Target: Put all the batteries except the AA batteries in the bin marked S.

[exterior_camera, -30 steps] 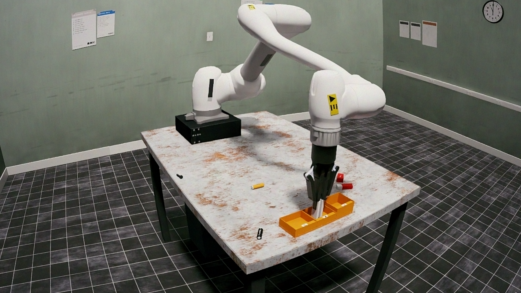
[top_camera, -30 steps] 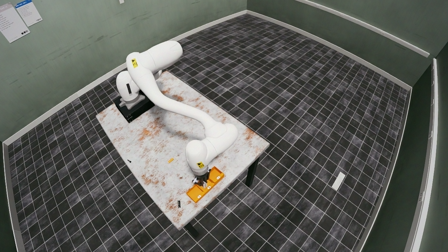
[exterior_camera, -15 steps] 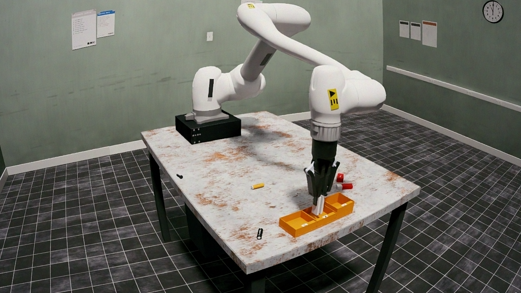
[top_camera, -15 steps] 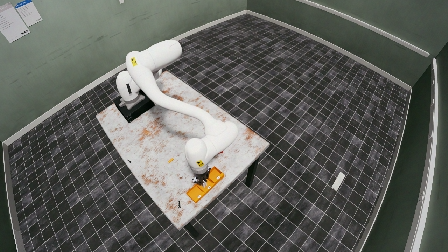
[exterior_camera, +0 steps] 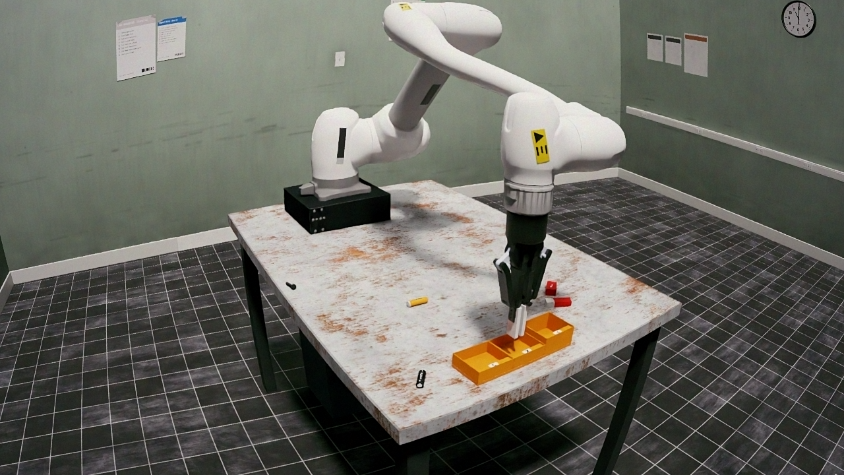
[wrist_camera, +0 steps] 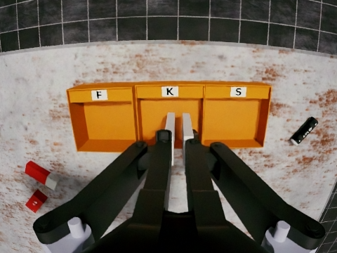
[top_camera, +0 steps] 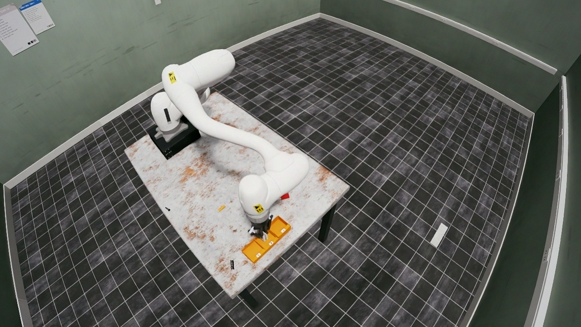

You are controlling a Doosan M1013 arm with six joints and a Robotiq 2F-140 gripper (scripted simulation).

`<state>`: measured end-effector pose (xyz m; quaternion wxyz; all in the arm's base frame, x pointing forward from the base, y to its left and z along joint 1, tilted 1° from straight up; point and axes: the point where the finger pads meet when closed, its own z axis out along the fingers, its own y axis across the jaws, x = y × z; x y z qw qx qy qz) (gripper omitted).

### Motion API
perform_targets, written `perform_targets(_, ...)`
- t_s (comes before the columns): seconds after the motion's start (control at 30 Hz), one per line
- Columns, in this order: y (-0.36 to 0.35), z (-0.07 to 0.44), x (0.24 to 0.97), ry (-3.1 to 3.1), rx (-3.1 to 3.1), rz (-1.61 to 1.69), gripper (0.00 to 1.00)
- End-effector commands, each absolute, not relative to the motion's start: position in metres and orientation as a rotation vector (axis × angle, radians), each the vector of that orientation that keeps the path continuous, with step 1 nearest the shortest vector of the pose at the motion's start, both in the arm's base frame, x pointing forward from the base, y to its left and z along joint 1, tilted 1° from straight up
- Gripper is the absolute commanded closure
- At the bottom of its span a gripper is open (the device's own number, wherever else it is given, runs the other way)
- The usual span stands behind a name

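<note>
An orange tray (wrist_camera: pixel 150 90) (exterior_camera: pixel 469 372) (top_camera: pixel 247 252) with three bins marked F, K and S stands flat near the table's front edge. All three bins look empty. My gripper (wrist_camera: pixel 178 124) (exterior_camera: pixel 517 329) (top_camera: pixel 259 235) points straight down over the near wall of the middle bin K, with its white fingertips nearly together and nothing visible between them. Bin S (wrist_camera: pixel 232 119) is the end bin beside it. A black battery (wrist_camera: pixel 305 131) (exterior_camera: pixel 421 379) (top_camera: pixel 232 264) lies on the table just past the S end. Two red batteries (wrist_camera: pixel 41 174) (wrist_camera: pixel 36 201) (exterior_camera: pixel 557 301) (exterior_camera: pixel 550 287) lie behind the F end.
A small yellow battery (exterior_camera: pixel 417 301) (top_camera: pixel 221 208) lies mid-table. A tiny black item (exterior_camera: pixel 290 285) (top_camera: pixel 167 209) lies near the far left edge. The arm's black base (exterior_camera: pixel 336 208) stands at the back of the table. The table edge is close in front of the tray.
</note>
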<state>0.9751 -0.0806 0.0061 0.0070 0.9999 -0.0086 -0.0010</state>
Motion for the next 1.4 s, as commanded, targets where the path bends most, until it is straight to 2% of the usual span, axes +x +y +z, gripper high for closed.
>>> perform_targets(0.0,-0.08,0.019,0.975,-0.027,3.128,-0.003,0.85)
perform_targets(0.17,-0.08,0.026,0.975,-0.027,3.128,-0.003,0.85)
perform_targets(0.8,0.004,0.025,0.972,-0.027,3.128,-0.003,0.85)
perform_targets(1.37,0.004,-0.007,0.972,-0.027,3.128,-0.003,0.85)
